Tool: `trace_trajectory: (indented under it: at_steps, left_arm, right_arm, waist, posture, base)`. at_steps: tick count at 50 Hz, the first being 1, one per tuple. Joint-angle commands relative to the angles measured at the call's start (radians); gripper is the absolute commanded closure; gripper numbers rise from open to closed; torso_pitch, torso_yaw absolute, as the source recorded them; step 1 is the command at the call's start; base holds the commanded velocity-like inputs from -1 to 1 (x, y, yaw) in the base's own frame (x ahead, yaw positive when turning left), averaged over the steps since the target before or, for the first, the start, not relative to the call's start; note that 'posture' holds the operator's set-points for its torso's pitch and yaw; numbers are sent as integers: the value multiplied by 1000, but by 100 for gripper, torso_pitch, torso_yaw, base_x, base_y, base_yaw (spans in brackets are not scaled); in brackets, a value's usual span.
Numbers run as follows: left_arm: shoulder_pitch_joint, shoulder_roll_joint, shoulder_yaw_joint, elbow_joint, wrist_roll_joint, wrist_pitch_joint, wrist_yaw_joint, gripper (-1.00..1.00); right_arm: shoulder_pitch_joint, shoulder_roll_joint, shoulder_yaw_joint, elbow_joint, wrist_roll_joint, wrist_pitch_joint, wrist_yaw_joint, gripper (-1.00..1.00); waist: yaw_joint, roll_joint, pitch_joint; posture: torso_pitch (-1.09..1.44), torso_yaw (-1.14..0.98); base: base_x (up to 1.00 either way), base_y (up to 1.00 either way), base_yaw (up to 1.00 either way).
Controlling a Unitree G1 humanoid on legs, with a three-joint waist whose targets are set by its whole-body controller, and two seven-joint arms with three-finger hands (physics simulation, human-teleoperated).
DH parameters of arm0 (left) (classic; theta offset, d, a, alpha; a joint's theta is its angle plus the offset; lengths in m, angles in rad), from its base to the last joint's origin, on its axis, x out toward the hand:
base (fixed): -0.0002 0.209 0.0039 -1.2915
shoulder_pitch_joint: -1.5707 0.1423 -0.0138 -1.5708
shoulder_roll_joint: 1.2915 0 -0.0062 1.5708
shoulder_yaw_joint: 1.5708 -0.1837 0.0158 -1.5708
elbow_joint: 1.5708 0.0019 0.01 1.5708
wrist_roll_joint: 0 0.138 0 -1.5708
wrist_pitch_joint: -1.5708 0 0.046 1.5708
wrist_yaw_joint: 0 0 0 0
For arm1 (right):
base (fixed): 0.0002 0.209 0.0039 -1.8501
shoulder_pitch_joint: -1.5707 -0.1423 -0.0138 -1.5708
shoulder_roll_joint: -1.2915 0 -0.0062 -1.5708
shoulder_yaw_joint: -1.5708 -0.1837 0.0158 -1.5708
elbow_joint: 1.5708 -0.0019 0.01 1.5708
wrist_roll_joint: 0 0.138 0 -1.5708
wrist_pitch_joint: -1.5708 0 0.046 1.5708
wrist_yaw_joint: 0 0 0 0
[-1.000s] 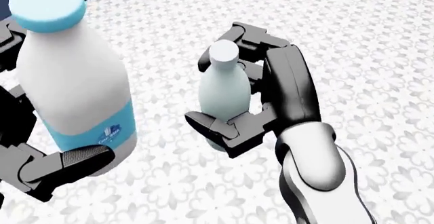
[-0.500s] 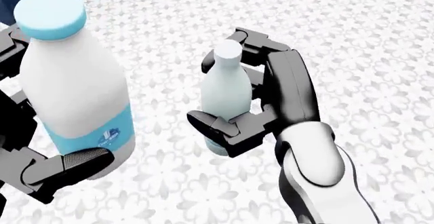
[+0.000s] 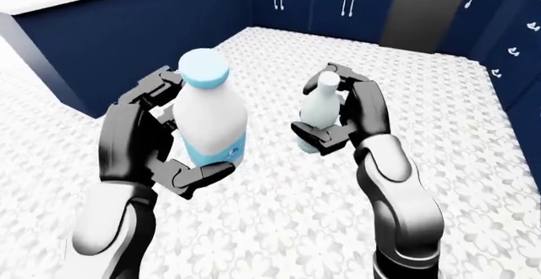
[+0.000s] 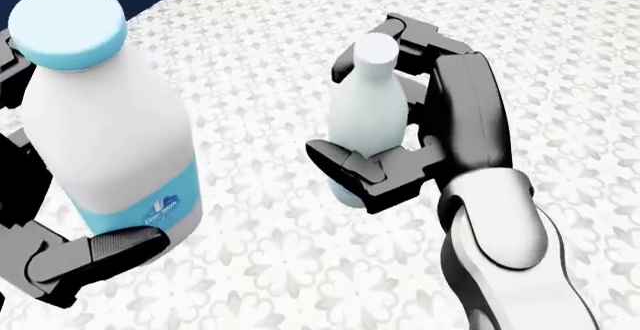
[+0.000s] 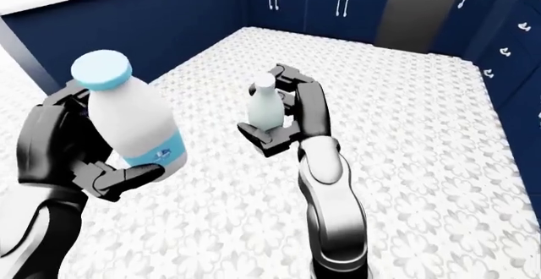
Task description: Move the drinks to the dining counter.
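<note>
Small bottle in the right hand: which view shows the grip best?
The head view: the small bottle is large there, right hand fingers wrapped round its body. Both eye views show it smaller, same grip.

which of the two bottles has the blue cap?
The large white bottle with the light-blue label band, gripped in the left hand. The small pale bottle in the right hand has a whitish cap.
</note>
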Motion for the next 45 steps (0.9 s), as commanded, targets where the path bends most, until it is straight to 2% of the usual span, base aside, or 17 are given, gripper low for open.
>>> trace_trajectory:
  at_steps: [1, 3, 4, 6, 12, 14, 16, 18, 20, 26, 28, 30, 31, 40, 43, 44, 45]
  left_arm:
    - [-13, 7, 8, -12, -1, -27, 4, 100]
    - [-15, 9, 9, -15, -5, -23, 6, 100]
    - [-14, 9, 9, -14, -5, -24, 7, 100]
    - [-14, 9, 5, -9, -3, -30, 7, 100]
    - [-18, 9, -1, -10, -4, -27, 11, 100]
    - [-25, 9, 0, -14, -7, -18, 14, 100]
    - [-29, 10, 2, -22, -10, -7, 18, 100]
    - [-28, 11, 1, -22, -11, -9, 18, 100]
    - [-29, 10, 1, -27, -13, -4, 19, 100]
    - [-20, 9, -1, -21, -10, -18, 17, 100]
    - [-22, 9, 1, -23, -11, -13, 18, 100]
    - [-22, 9, 1, -22, -12, -15, 17, 100]
    - [-20, 9, -1, -21, -11, -18, 17, 100]
    - [-16, 7, -5, -20, -7, -23, 16, 100]
    - [-29, 9, -2, -24, -11, -9, 19, 100]
    - [-27, 9, -4, -21, -10, -13, 18, 100]
    - [-28, 9, -3, -23, -11, -10, 19, 100]
  right_arm:
    - [-32, 6, 13, -38, 14, -56, 5, 100]
    - [-28, 3, 17, -34, 11, -65, 8, 100]
    - [-29, 3, 15, -35, 11, -64, 8, 100]
    - [-32, 5, 13, -43, 11, -55, 9, 100]
    - [-24, 6, 23, -42, 5, -64, 8, 100]
    - [-27, 7, 21, -40, 4, -65, 11, 100]
    - [-27, 7, 18, -43, 4, -63, 12, 100]
    - [-20, 9, 23, -42, 2, -69, 11, 100]
    - [-18, 11, 20, -35, 3, -76, 12, 100]
    - [-15, 18, 13, -33, 22, -74, 3, 100]
    - [-18, 18, 12, -35, 28, -69, -2, 100]
    - [-18, 16, 12, -36, 30, -68, -3, 100]
    - [-18, 16, 13, -36, 31, -67, -5, 100]
    - [-17, 14, 15, -36, 47, -71, -11, 100]
    - [-24, 13, 13, -44, 51, -61, -12, 100]
    - [-26, 13, 13, -46, 51, -58, -13, 100]
    - [-25, 12, 14, -45, 51, -62, -12, 100]
  waist:
    - [8, 9, -14]
    - [25, 74, -8]
    - [21, 52, 28]
    - [38, 72, -1]
    - [48, 85, -3]
    - [43, 72, -18]
    - [23, -10, -17]
    - [20, 0, 46]
    - [-6, -17, 8]
    - [-25, -24, -8]
    - [-16, 17, -12]
    - [-1, 104, -18]
    - [-4, 71, 27]
    - [46, 74, -12]
    - [16, -38, -10]
    - [23, -12, 48]
    - [8, -25, 34]
  posture:
    - [0, 0]
    - [0, 0]
    - [0, 0]
    - [0, 0]
    - [0, 0]
    - [0, 0]
    - [0, 0]
    - [0, 0]
    - [0, 0]
    - [0, 0]
    - [0, 0]
    - [0, 0]
    - [0, 0]
    - [0, 0]
    - [0, 0]
    - [0, 0]
    - [0, 0]
  base:
    - [100, 0, 0]
    - [100, 0, 0]
    - [100, 0, 0]
    - [100, 0, 0]
    - [100, 0, 0]
    - [100, 0, 0]
    - [100, 0, 0]
    - [100, 0, 0]
    - [100, 0, 0]
    - [100, 0, 0]
    - [100, 0, 0]
    - [100, 0, 0]
    - [100, 0, 0]
    - [100, 7, 0]
    - [96, 10, 0]
    - [69, 9, 0]
    - [62, 9, 0]
